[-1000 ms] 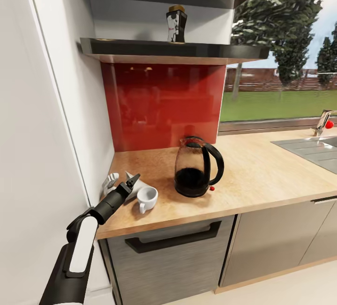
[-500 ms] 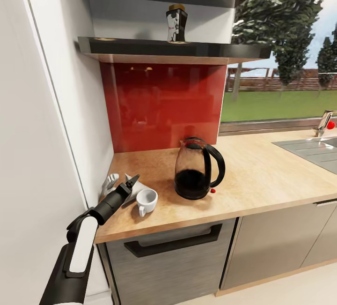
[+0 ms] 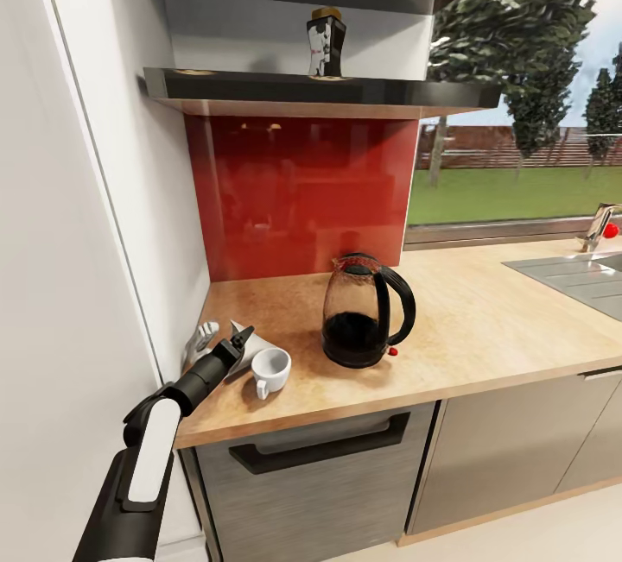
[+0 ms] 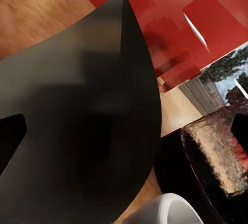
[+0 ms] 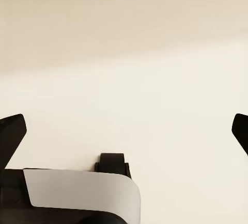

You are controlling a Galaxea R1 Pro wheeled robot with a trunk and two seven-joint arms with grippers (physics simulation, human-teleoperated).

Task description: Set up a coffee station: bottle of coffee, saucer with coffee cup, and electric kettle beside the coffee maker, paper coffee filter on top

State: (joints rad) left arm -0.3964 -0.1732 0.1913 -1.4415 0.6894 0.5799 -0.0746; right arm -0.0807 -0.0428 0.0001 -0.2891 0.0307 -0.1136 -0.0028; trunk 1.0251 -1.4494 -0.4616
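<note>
Head view: the left arm is reaching up from the lower left, and the left gripper [image 3: 239, 338] is hovering low over the near left corner of the wooden countertop [image 3: 484, 320]; its fingers are pointing toward the red wall panel [image 3: 298, 191], and how wide they are standing cannot be told from here. Just beside the gripper, a white coffee cup [image 3: 271, 369] is sitting upright near the counter's front edge, and a pale crumpled object [image 3: 202, 338], too unclear to identify, is lying at the wall. The kettle [image 3: 363, 321], glass with a black base and handle, is standing near the cup toward the middle of the counter. The coffee bottle [image 3: 326, 43] is standing on the dark shelf [image 3: 320, 87] above the red panel. A sink [image 3: 579, 273] and tap [image 3: 598, 227] are showing at the far right, with a dark-handled drawer [image 3: 320, 445] below the counter. Left wrist view: a large dark surface is blocking the middle; the kettle [image 4: 217, 167] and the rim of the cup [image 4: 165, 211] are appearing past it, over the countertop [image 4: 31, 12]. The gripper's opening cannot be told. Right wrist view: the right gripper [image 5: 124, 126] is facing a plain cream surface, its two dark fingertips [image 5: 11, 131] standing wide apart with nothing between them.
</note>
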